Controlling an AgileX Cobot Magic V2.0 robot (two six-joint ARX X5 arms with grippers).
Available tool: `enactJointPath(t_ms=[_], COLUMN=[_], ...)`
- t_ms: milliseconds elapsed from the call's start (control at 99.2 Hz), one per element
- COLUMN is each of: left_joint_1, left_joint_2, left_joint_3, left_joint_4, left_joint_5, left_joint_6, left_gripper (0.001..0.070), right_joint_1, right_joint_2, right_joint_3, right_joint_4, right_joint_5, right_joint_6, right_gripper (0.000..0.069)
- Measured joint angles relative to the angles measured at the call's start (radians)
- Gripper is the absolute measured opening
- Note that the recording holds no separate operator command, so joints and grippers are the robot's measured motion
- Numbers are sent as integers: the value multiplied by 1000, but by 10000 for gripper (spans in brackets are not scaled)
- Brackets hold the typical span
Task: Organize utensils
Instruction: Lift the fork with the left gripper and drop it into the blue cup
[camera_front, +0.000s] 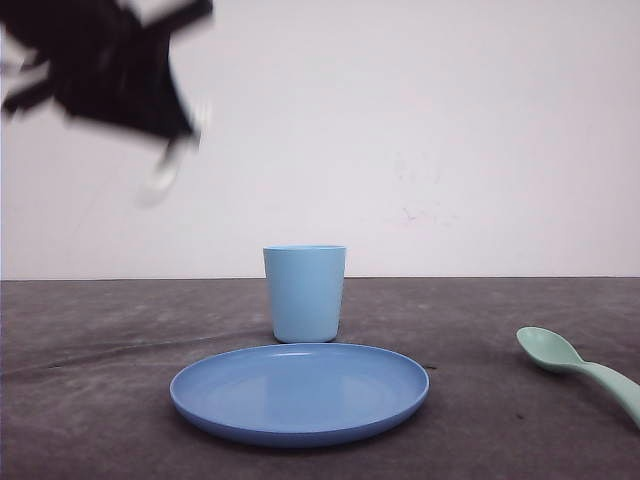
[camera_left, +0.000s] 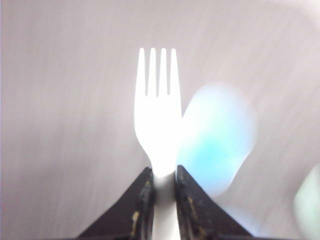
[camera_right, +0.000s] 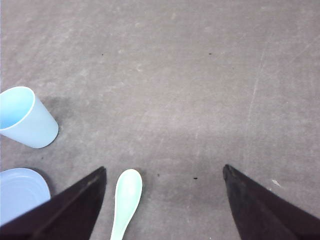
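Observation:
My left gripper (camera_left: 164, 172) is shut on the handle of the cream-white fork (camera_left: 158, 107), whose four tines stick out past the fingertips. In the front view that arm is a dark blur high at the upper left, with the fork (camera_front: 165, 170) a pale smear beneath it. The mint-green spoon (camera_front: 575, 367) lies on the table at the right, bowl toward the middle. My right gripper (camera_right: 164, 170) hangs open above the table, the spoon (camera_right: 127, 197) lying just inside its left finger (camera_right: 75, 205).
A light blue cup (camera_front: 304, 292) stands upright in the middle of the dark grey table (camera_front: 90, 400), with a round blue plate (camera_front: 299, 391) directly in front of it. Cup (camera_right: 24, 118) and plate (camera_right: 20, 192) also sit to the left in the right wrist view.

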Motion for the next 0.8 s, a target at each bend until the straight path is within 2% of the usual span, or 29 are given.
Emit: enactJointPath(t_ms=[202, 444, 555, 797], left_joint_1=[-17, -50, -53, -60], left_joint_2=[56, 267, 369, 504], left_joint_3=[0, 0, 6, 77], left_joint_4=[330, 560, 618, 633], left_joint_5=[-14, -14, -14, -14], left_joint_6=[74, 112, 115, 116], left_gripper=[39, 39, 39, 39], right_joint_1=[0, 0, 0, 0], right_joint_2=[0, 0, 0, 0], right_joint_3=[0, 0, 0, 0], right_joint_4=[26, 67, 67, 66], right_joint_5=[0, 1, 3, 3], right_joint_6=[0, 1, 1, 1], right_gripper=[465, 465, 465, 465])
